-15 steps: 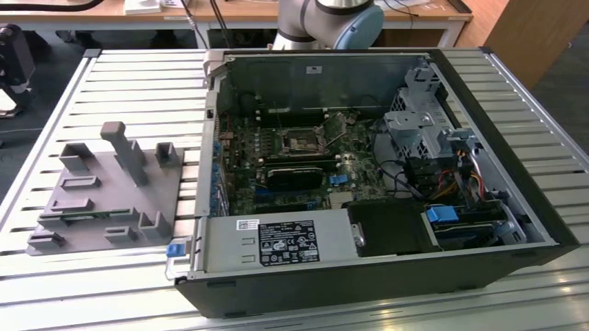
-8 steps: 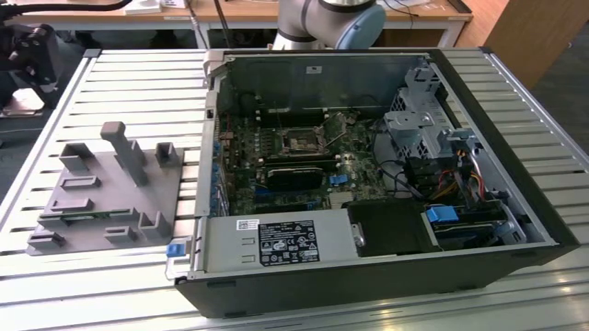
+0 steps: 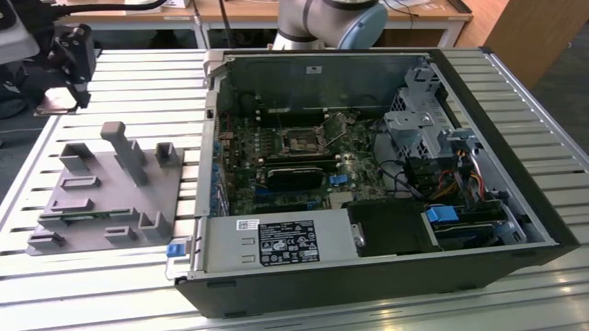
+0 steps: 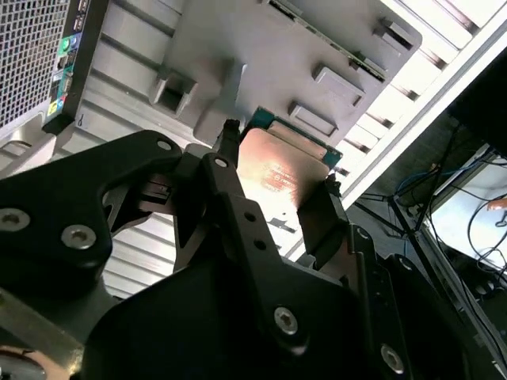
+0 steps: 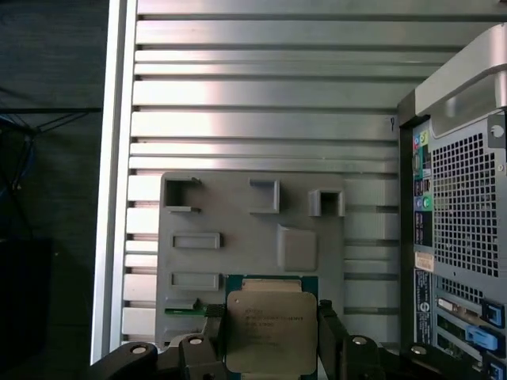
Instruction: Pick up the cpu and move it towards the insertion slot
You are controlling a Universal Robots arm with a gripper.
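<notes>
The cpu (image 5: 269, 331), a flat square chip with a silvery top and a green edge, sits clamped between my gripper's (image 5: 269, 317) two black fingers. In the second wrist view its shiny face (image 4: 279, 176) shows between the same fingers (image 4: 224, 158). In the exterior view my gripper (image 3: 61, 102) hangs at the far left, up off the table, with the pale cpu (image 3: 55, 103) at its tip. The insertion slot (image 3: 299, 140) is a dark square socket with a metal frame on the motherboard inside the open computer case, well to the exterior view's right of my gripper.
A grey plastic fixture block (image 3: 96, 196) with posts and pockets lies on the slatted metal table (image 3: 138, 76), below the held chip in the first wrist view (image 5: 253, 237). The open case (image 3: 543, 207) has tall walls, a drive cage and cables around the board.
</notes>
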